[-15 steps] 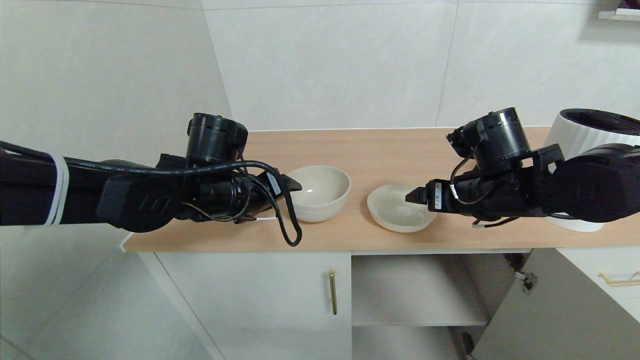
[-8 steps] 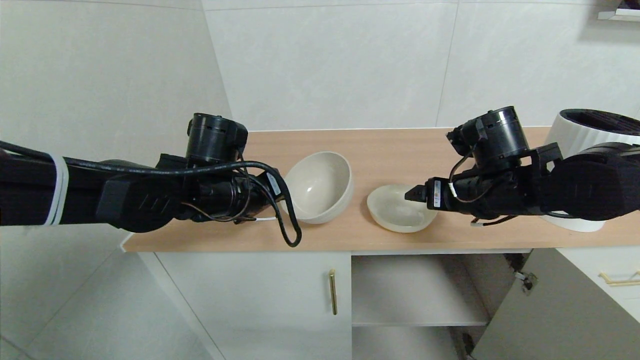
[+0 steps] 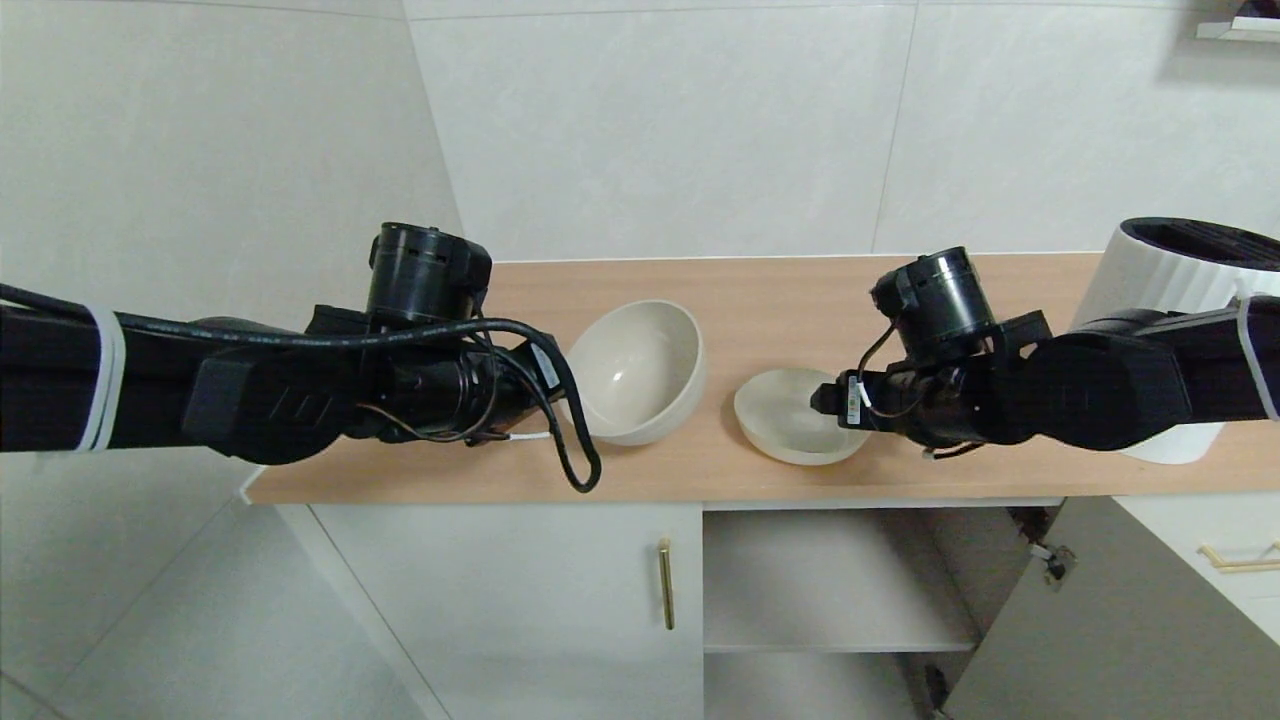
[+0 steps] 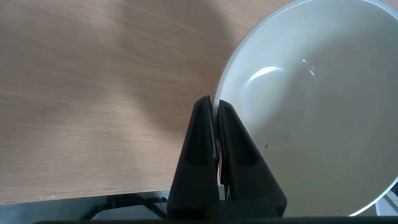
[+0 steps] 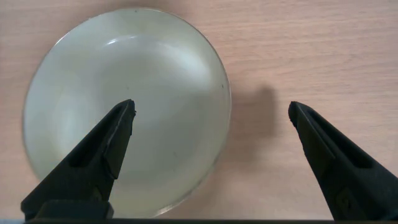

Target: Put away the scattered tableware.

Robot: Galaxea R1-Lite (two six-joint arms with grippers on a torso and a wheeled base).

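While pinching the tilted bowl (image 3: 640, 370) by its rim with left hand (image 4: 216, 104), holding right hand (image 5: 210, 106) open astride the dish (image 5: 143, 74). Mid-pickup, seemingly; next, close right, lift both.

We see a cream bowl (image 3: 640, 372) and a paler, milky off-white dish (image 3: 795, 415) on a light tan countertop (image 3: 800, 300) with fine wood grain. The left gripper (image 4: 214, 106) and right gripper (image 5: 211, 109) are black, the ribbed container (image 3: 1150, 270) is white with a dark top, and the cabinet handle (image 3: 664, 583) is gold.
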